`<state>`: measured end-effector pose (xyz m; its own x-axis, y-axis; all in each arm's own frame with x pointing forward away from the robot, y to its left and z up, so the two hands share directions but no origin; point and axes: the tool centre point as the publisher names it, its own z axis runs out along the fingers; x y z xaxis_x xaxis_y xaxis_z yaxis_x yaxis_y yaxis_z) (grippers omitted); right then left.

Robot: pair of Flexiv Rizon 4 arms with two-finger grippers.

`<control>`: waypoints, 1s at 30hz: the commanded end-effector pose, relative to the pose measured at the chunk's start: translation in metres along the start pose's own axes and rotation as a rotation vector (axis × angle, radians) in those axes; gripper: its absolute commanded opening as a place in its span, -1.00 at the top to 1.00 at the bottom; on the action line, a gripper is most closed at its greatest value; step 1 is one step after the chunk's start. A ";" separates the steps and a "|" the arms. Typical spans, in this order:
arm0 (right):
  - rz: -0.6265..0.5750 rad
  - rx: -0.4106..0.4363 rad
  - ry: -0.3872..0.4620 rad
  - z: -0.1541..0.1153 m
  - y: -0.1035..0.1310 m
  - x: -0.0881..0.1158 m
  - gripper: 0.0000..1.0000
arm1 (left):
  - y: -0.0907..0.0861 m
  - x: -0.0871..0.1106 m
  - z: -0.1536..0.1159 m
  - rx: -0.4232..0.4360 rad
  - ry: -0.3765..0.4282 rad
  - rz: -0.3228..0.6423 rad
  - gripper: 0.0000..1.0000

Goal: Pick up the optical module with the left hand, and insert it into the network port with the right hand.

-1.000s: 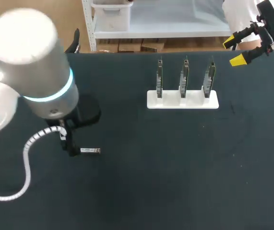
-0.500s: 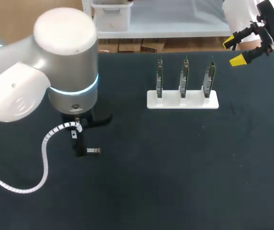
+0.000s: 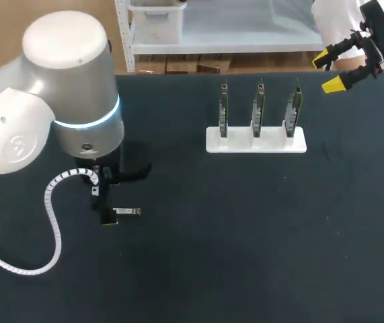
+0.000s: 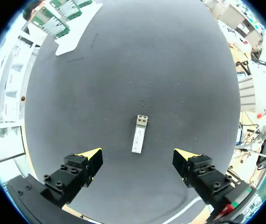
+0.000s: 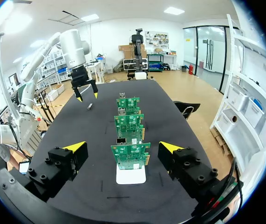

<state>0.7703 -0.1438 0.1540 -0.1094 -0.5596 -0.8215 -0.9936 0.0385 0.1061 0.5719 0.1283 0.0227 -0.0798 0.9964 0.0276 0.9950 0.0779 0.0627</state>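
Observation:
The optical module [image 4: 139,134], a small silver bar, lies flat on the dark table [image 4: 170,70]. My left gripper [image 4: 137,156] hangs open above it, with the module just ahead of the gap between its yellow tips and touching neither. From the head view the module [image 3: 128,212] sits just right of the left gripper [image 3: 108,217], which my wrist mostly hides. Three green circuit boards [image 3: 259,108] with network ports stand upright in a white base [image 3: 255,142]. My right gripper [image 3: 331,71] is open at the far right edge, behind the boards [image 5: 130,154], holding nothing.
A white coiled cable [image 3: 50,215] hangs from my left arm over the table's left side. The large wrist housing [image 3: 70,87] of the left arm covers the far left. Dark tabletop lies between the module and the board stand.
My left arm's wrist swung right, then back a little left, and its gripper has settled close over the module. The module, the boards and the right arm have not moved.

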 end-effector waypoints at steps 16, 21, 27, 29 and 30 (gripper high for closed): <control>-0.001 0.005 0.000 0.000 0.002 0.000 -1.00 | -0.002 0.008 0.021 0.028 0.052 0.014 -1.00; -0.001 0.005 0.000 0.000 0.002 0.000 -1.00 | -0.001 0.009 0.028 0.058 0.031 -0.012 -1.00; -0.001 0.005 0.000 0.000 0.002 0.000 -1.00 | 0.001 0.007 0.029 0.071 0.011 -0.015 -1.00; -0.001 0.005 0.000 0.000 0.002 0.000 -1.00 | 0.001 0.006 0.028 0.068 0.010 -0.012 -1.00; -0.001 0.005 0.000 0.000 0.002 0.000 -1.00 | 0.002 0.005 0.029 0.068 0.009 -0.012 -1.00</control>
<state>0.7703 -0.1438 0.1540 -0.1094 -0.5596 -0.8215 -0.9936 0.0385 0.1061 0.5731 0.1355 -0.0051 -0.0944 0.9948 0.0369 0.9955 0.0945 -0.0010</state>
